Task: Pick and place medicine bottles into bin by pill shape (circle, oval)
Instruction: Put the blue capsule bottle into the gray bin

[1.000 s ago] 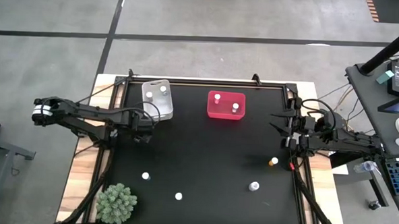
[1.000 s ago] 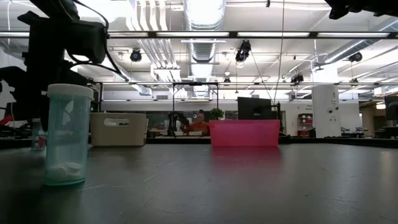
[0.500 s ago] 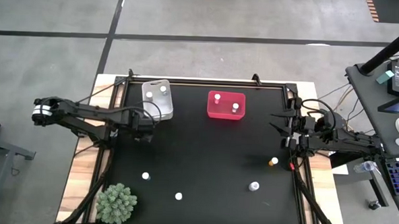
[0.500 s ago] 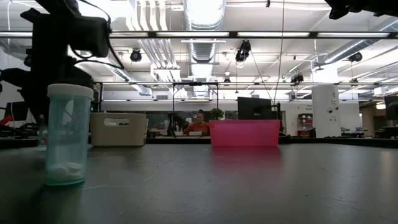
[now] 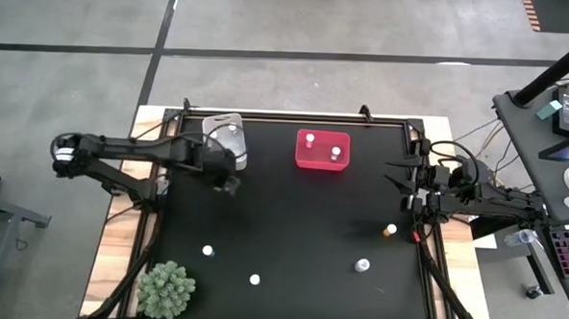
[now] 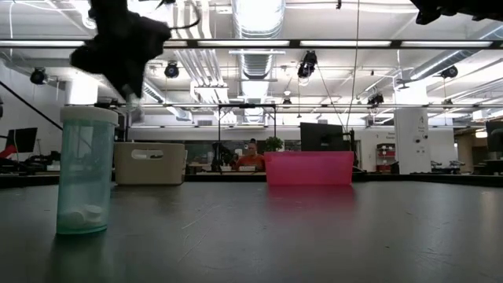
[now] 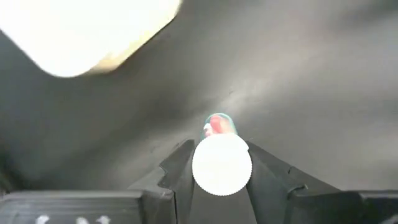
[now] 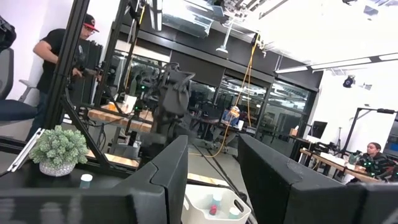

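Observation:
My left gripper (image 5: 231,179) hangs high over the table next to the whitish-clear bin (image 5: 223,130) and is shut on a small bottle with a white cap (image 7: 222,165) and a teal body (image 7: 219,123) with red pills inside. It shows blurred at the top of the low view (image 6: 122,47). My right gripper (image 5: 405,180) waits open and empty at the table's right edge. The red bin (image 5: 322,151) holds two bottles. Loose bottles stand upright on the table (image 5: 207,250), (image 5: 254,279), (image 5: 362,266), one of them amber (image 5: 390,230). My left gripper pinches the bottle between its two fingers (image 7: 176,169), one on each side just below the cap; the cap hides the exact place. The fingers point down from above. The bottle is lifted clear of the table, its cap toward the wrist.
A green spiky plant (image 5: 167,289) stands at the near left corner. A teal bottle (image 6: 85,169) with white pills stands close to the low camera. A black frame (image 5: 296,117) runs round the table. People are in the room behind.
My left gripper has risen well above the table and swung toward the right and far edges, ending beside the clear bin.

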`<control>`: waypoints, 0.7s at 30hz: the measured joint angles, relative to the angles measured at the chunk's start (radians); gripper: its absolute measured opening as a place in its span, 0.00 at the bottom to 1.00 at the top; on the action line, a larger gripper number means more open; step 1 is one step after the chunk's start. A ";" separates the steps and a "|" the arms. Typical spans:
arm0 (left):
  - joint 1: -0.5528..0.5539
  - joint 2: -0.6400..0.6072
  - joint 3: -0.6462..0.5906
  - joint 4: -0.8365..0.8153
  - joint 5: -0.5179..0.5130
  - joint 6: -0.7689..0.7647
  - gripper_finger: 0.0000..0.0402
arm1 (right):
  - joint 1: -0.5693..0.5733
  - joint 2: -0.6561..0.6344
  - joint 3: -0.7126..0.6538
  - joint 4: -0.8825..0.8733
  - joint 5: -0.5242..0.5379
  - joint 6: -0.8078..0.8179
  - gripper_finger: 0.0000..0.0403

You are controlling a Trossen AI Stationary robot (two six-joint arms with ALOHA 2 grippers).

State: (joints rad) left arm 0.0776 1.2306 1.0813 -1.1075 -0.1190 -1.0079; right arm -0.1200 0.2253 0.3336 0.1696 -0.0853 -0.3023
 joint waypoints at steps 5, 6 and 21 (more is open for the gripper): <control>0.017 0.106 0.148 0.000 -0.018 0.161 0.26 | 0.000 0.000 0.000 0.000 0.000 0.001 0.33; 0.025 0.128 0.172 -0.002 -0.018 0.197 0.26 | 0.000 0.000 0.000 0.000 0.000 0.001 0.33; 0.358 0.241 0.246 -0.017 -0.045 0.598 0.25 | 0.000 0.000 0.000 -0.001 0.000 0.003 0.33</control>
State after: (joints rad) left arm 0.4359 1.4715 1.3275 -1.1242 -0.1641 -0.4097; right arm -0.1202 0.2253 0.3336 0.1688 -0.0851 -0.2989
